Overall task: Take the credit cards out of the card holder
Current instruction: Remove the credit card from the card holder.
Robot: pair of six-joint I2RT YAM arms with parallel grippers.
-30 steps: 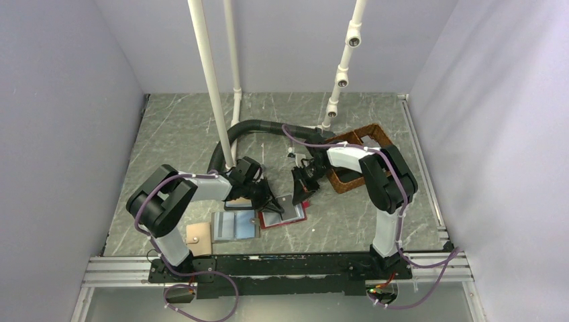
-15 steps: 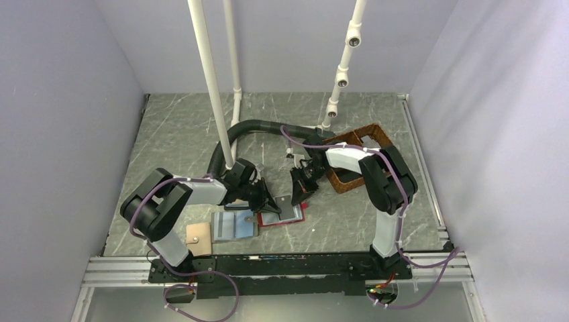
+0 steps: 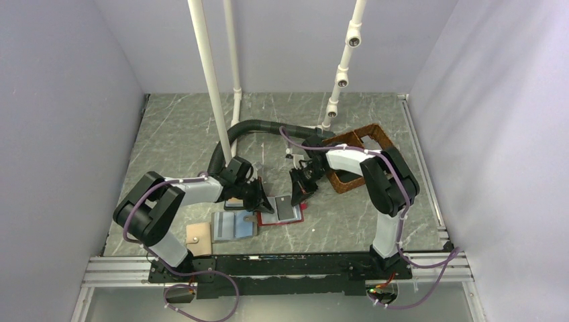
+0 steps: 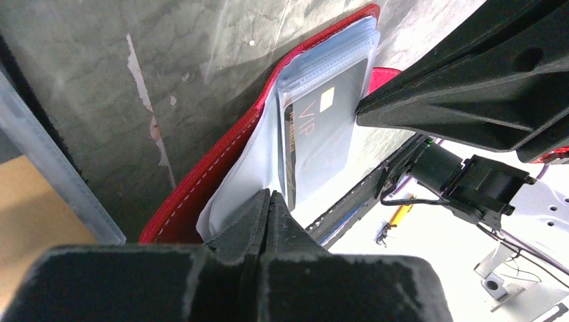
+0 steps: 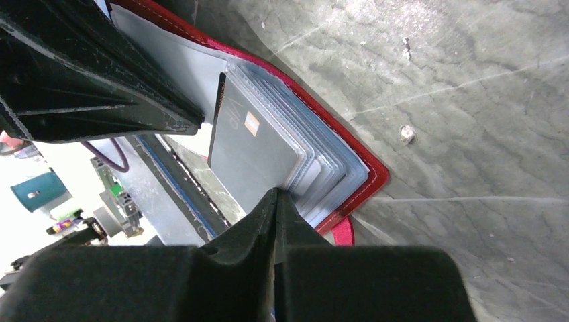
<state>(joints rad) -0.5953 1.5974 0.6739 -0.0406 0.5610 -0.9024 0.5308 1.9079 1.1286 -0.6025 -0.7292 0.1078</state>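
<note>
The red card holder [image 3: 296,217] lies open on the table centre, its clear sleeves fanned out [image 4: 201,191] [image 5: 366,176]. A grey card marked VIP [image 3: 286,207] [image 4: 323,137] [image 5: 253,149] lies flat in the top sleeve. My left gripper [image 3: 266,204] [image 4: 269,198] is shut at the holder's left side, pinching a pale inner page. My right gripper [image 3: 296,194] [image 5: 276,196] is shut at the grey card's edge, among the sleeves. The holder's red tab [image 5: 343,232] shows beside my right fingers. A tan-orange wallet [image 3: 198,234] lies flat at the front left.
A pale blue bifold [image 3: 235,227] lies just left of the holder. A dark-framed tan wallet [image 3: 236,203] sits under my left wrist. A brown basket [image 3: 357,138] stands behind my right arm. A black hose [image 3: 258,126] and white pipes [image 3: 209,80] are at the back.
My left arm's elbow has swung left and my left gripper has drawn slightly left at the holder. The grey card still lies flat in its sleeve. My right gripper has barely moved.
</note>
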